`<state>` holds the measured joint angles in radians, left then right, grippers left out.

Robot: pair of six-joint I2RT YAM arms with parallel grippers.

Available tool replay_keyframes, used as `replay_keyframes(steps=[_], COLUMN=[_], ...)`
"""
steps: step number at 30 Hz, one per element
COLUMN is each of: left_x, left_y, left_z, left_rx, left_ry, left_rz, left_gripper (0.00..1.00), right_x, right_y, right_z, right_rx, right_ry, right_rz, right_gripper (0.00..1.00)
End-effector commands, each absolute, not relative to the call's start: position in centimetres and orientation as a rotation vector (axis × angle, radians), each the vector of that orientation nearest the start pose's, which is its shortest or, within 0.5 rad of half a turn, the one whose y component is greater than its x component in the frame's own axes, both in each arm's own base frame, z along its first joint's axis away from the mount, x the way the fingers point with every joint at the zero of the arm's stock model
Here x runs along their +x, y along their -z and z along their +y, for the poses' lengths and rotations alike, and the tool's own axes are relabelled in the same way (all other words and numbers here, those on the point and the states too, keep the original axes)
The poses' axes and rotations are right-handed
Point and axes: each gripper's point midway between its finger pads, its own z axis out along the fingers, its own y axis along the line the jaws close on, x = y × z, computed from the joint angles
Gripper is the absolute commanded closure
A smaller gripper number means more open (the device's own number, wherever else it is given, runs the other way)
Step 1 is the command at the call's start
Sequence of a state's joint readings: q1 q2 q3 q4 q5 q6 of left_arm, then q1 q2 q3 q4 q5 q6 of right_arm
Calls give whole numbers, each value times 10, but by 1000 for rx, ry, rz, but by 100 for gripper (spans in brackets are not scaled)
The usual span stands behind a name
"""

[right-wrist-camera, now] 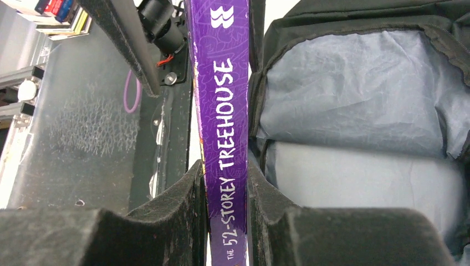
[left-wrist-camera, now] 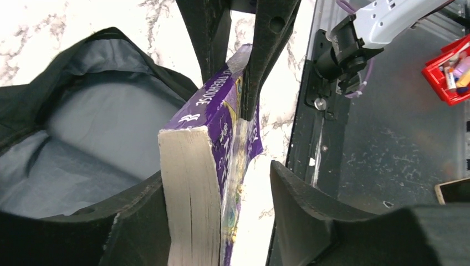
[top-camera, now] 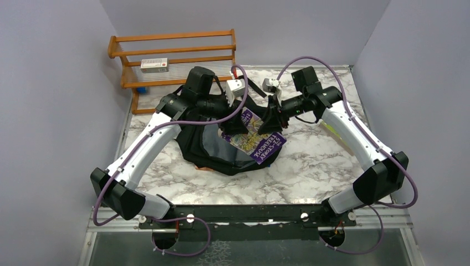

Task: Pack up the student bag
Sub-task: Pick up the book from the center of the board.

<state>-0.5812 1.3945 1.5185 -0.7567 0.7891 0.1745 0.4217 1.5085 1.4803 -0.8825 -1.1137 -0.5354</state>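
Observation:
The student bag lies open on the marble table, its grey lining showing. A purple book, "The 52-Storey Treehouse", hangs on edge over the bag's right side. My right gripper is shut on the book's spine. My left gripper straddles the opposite end of the book. Its left finger lies against the page block, while a gap separates the right finger from the cover. The right gripper's fingers show at the book's far end.
A wooden rack stands at the back left with a small box on its shelf. A red bin of small items sits beyond the table's near edge. Grey walls close in left, right and behind.

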Motion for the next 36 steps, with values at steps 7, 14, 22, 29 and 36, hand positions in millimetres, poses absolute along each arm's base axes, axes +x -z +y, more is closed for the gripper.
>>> replay_keyframes(steps=[7,14,22,29,36], left_x=[217,215,218,226,251], left_y=[-301,-302,-312,-351,-393], left_z=[-291,-295,-294,-279,-249], left_rx=[1248,1264,1267,1152,861], left_ry=[1144,1188,1148,1092,1079], left_rz=[1833,1820,1768,1595,1461], left_gripper=[38,81,100,100,100], right_x=[223,226,237,259,277], right_y=[-321,-316,-322,-344,-377], right_z=[267,265,267,257,219], right_rx=[-1410,-1410,-1343,-1102,-767], right_ry=[-1239,-1210,-1124,-927,-922], right_rz=[1499,1523,1479,1386,1246], right_gripper=[100,98,56,31,27])
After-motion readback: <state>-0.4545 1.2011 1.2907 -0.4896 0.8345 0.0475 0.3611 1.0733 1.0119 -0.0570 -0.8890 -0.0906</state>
